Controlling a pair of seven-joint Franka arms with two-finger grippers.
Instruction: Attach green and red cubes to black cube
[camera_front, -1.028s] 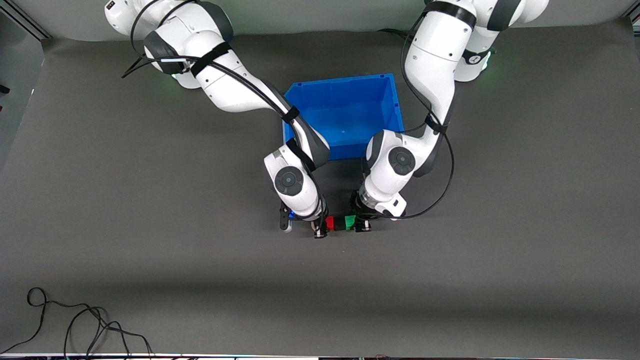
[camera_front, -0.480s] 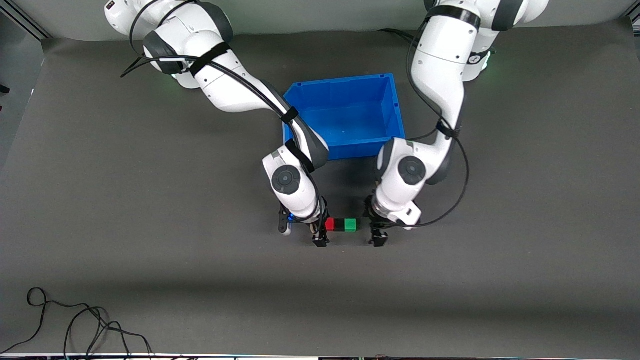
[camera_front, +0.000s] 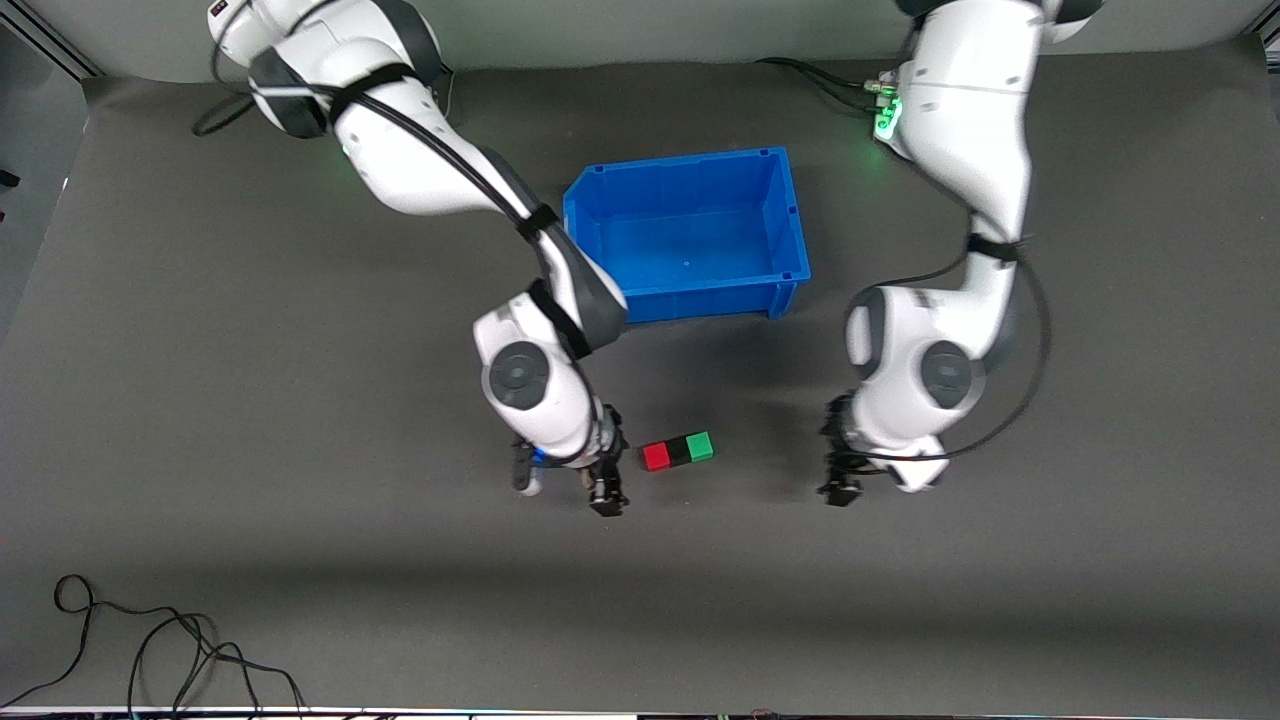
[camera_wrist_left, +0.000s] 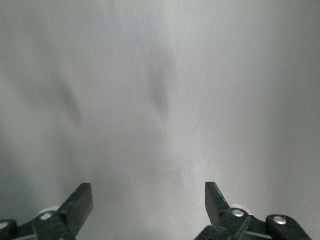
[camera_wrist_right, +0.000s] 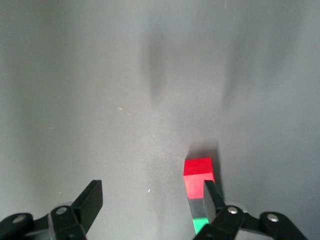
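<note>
Cubes joined in a row sit on your dark worktop (camera_front: 250, 400), nearer the front camera than the blue bin (camera_front: 775, 215): red cube (camera_front: 656, 457), black cube (camera_front: 679, 452), green cube (camera_front: 700, 446), each touching the next, so the attachment looks finished. Your right pincer (camera_front: 604, 491) hangs just beside the red end, fingers apart and empty. Your left pincer (camera_front: 838, 480) hovers well apart from the green end, likewise spread wide with nothing held. Both arms stand off, probably to leave the row undisturbed.
</note>
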